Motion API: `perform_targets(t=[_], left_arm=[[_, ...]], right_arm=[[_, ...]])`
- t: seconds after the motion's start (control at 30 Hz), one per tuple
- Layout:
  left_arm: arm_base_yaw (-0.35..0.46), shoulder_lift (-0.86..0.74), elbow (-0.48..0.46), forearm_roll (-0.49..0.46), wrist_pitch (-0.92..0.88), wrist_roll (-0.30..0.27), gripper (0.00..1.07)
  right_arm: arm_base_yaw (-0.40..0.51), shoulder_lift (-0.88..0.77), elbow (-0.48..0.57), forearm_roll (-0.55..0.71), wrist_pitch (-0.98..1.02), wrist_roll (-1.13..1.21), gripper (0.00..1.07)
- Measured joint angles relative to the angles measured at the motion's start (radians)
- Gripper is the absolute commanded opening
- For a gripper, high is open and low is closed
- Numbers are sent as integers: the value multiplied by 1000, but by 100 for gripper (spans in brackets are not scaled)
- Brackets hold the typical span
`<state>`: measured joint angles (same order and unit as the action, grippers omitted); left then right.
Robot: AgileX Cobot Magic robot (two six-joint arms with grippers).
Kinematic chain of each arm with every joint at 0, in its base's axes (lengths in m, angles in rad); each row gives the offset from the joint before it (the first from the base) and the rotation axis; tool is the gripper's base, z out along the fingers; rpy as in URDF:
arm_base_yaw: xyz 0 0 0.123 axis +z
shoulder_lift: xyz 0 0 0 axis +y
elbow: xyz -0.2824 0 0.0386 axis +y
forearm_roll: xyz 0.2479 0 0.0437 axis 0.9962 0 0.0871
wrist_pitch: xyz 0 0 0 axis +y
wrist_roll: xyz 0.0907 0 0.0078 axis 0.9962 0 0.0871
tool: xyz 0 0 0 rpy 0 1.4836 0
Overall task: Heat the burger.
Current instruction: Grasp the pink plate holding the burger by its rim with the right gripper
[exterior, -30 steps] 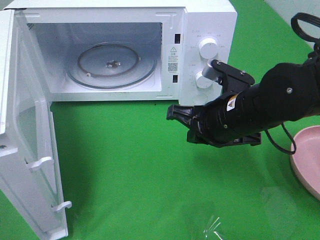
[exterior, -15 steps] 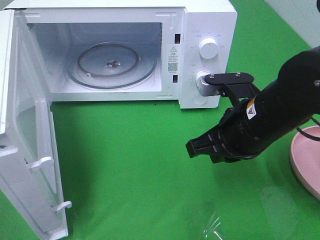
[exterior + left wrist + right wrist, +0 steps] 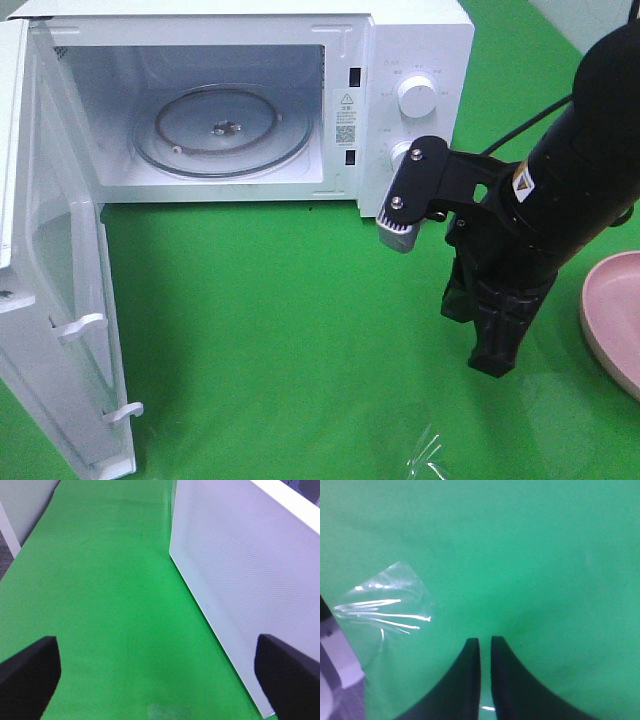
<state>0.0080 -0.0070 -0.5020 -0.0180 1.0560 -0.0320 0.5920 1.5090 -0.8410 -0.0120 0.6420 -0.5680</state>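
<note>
Microwave door open, turntable at 10 o'clock bare. Burger in no view. Pink plate at 4 o'clock. Right gripper points down at surface, jaws nearly closed, empty. Left gripper jaws wide, empty. Judging: fetching, loading, closing, starting all remain.

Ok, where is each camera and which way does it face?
High camera: above the front, looking down on the open microwave, plate and right hand.
Left wrist: along the cloth beside the door; open left hand tips show.
Right wrist: straight down at cloth; shut fingers show.
Shared: high and right wrist both see the plastic scrap.
</note>
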Motion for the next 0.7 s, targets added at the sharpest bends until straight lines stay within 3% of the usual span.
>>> perform_targets(t=[0.1,0.17,0.33,0.4,0.43,0.47,0.5,0.53,0.57,0.63,0.7], left_arm=[[0,0,0,0,0,0,98],[0,0,0,0,0,0,98],[0,0,0,0,0,0,98],[0,0,0,0,0,0,98],[0,0,0,0,0,0,98],[0,0,0,0,0,0,98],[0,0,0,0,0,0,98],[0,0,0,0,0,0,98],[0,0,0,0,0,0,98],[0,0,0,0,0,0,98],[0,0,0,0,0,0,98]], right_arm=[[0,0,-13,0,5,-135,12],[0,0,-29,-11,5,-344,16],[0,0,-30,-39,-1,-459,22],[0,0,-32,-104,-30,-515,39],[0,0,-32,-104,-30,-515,39],[0,0,-32,-144,-43,-516,47],[0,0,-32,-144,-43,-516,47],[0,0,-32,-160,-52,-514,60],[0,0,-32,-160,-52,-514,60],[0,0,-32,-182,-100,-457,87],[0,0,-32,-194,-130,-416,91]])
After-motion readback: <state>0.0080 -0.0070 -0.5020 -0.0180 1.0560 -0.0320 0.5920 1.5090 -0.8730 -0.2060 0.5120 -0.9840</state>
